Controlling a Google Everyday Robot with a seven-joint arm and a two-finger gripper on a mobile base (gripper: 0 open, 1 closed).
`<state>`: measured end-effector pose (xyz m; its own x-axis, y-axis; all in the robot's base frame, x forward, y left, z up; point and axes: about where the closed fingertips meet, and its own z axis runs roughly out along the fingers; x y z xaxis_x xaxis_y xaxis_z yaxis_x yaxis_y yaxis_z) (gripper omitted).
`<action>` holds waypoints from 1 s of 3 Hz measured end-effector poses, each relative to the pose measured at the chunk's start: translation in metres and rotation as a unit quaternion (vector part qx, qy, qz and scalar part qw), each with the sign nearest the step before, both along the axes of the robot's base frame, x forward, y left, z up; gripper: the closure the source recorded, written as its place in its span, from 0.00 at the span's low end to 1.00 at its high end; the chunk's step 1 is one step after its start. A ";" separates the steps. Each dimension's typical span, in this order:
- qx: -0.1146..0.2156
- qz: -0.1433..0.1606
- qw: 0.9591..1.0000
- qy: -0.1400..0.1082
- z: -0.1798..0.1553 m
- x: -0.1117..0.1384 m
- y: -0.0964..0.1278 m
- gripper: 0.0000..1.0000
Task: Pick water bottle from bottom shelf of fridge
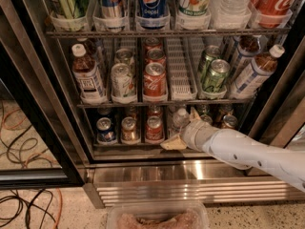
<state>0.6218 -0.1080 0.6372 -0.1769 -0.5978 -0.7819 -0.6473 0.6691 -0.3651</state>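
The water bottle (179,119), small and clear with a white cap, stands on the bottom shelf (131,146) of the fridge (190,185), right of a row of small soda cans (154,128). My gripper (183,129) comes in from the right on a white arm and is at the bottle. It is open, with one cream fingertip (171,144) low in front of the bottle and the other (194,113) up at the bottle's right. The bottle's lower part is hidden behind the gripper.
The rack above holds a Coca-Cola can (155,80), green cans (214,75) and brown tea bottles (88,75). The dark door frame (43,128) stands open at the left. Cables (24,209) lie on the floor. A clear plastic tub (157,218) sits at the bottom edge.
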 end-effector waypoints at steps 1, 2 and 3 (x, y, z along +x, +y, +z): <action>0.000 0.000 1.000 0.000 0.000 0.000 0.000 0.00; -0.010 -0.016 1.000 0.005 -0.010 0.006 -0.012 0.00; -0.010 -0.016 1.000 0.005 -0.010 0.006 -0.012 0.00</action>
